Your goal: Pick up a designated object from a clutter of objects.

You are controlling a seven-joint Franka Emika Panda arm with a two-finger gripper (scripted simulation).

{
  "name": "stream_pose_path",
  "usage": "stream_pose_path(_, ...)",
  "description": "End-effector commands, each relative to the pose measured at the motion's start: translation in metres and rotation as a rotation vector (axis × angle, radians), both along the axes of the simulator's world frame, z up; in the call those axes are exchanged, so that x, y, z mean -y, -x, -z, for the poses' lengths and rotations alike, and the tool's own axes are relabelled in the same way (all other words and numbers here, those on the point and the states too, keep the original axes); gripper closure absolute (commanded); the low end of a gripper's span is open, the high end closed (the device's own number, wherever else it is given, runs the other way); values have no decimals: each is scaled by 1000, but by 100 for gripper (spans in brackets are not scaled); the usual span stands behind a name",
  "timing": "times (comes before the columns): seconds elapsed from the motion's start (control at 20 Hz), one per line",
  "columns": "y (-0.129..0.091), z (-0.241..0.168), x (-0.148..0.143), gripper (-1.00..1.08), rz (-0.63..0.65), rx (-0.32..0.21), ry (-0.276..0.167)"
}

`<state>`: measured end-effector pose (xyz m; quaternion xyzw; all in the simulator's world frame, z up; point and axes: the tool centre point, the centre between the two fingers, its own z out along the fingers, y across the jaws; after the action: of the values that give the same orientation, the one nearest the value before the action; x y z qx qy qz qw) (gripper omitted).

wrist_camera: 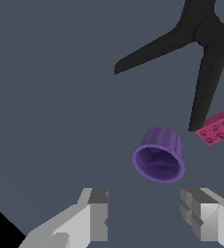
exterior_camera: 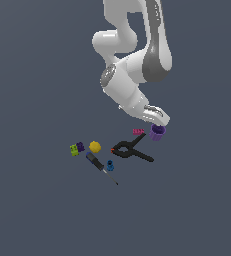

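**Now: jaws spread near the cup**

Here the cup [wrist_camera: 158, 156] (purple, tipped, mouth toward the wrist camera) lies on the floor beside the clamp [wrist_camera: 200, 53] and pink brick [wrist_camera: 219, 127]. The gripper [wrist_camera: 150, 220] hangs close by, jaws apart, holding nothing.

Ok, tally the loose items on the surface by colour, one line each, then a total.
Purple: 2, cup and small block
Green: 1, block
Yellow: 1, ball
Pink: 1, brick
Blue: 1, bit
Black: 2, clamp and screwdriver
Total: 8
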<state>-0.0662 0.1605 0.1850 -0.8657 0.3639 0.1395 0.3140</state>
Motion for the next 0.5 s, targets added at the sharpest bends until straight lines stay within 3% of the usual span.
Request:
stream_pose_path(0.0,6,8,-7,-20,51,-31,-27)
stream_pose_path(0.45,31,38,-28,-20,235,-150,-103)
